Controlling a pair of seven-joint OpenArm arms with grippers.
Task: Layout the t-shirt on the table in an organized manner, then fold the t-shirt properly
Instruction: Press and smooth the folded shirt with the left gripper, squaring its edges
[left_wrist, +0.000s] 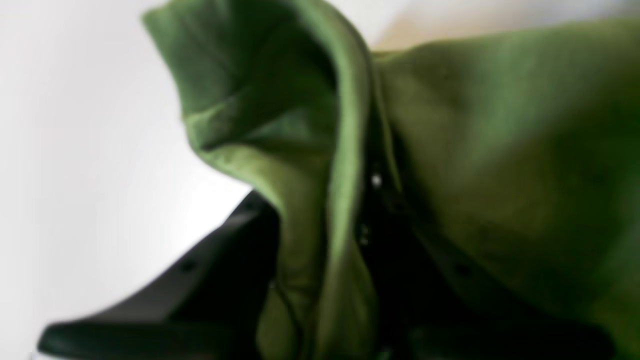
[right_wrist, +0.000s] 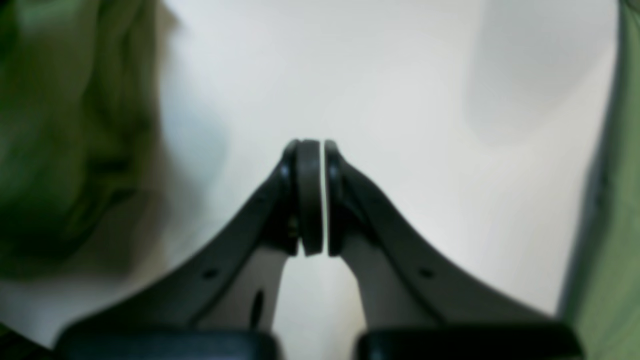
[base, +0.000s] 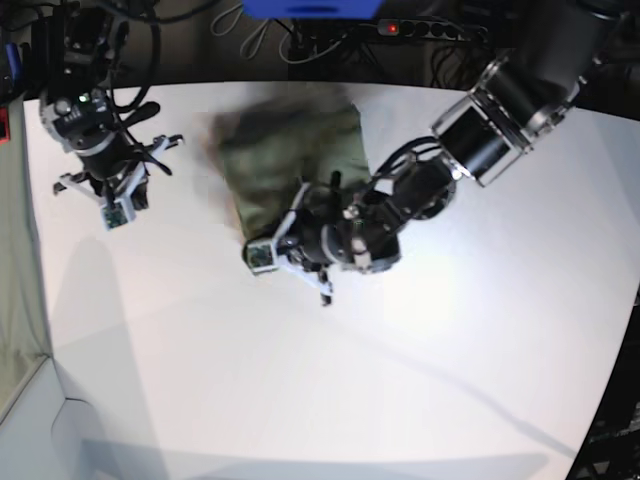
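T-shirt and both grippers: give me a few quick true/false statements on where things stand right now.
1. The left gripper is shut on the t-shirt. True.
2. The right gripper holds a sleeve. False: its fingers are pressed together on nothing, over the bare table.
3. The t-shirt lies spread flat with both sleeves out. False: it is bunched near the table's far edge.
4. In the base view, the right gripper is apart from the t-shirt. True.

Garment: olive-green cotton t-shirt (base: 292, 155), bunched into a rough rectangle, blurred at its far edge.
Position: far-centre of the table, near edge raised in folds (left_wrist: 280, 125).
Surface: smooth matte white tabletop (base: 300, 380), far larger than the shirt.
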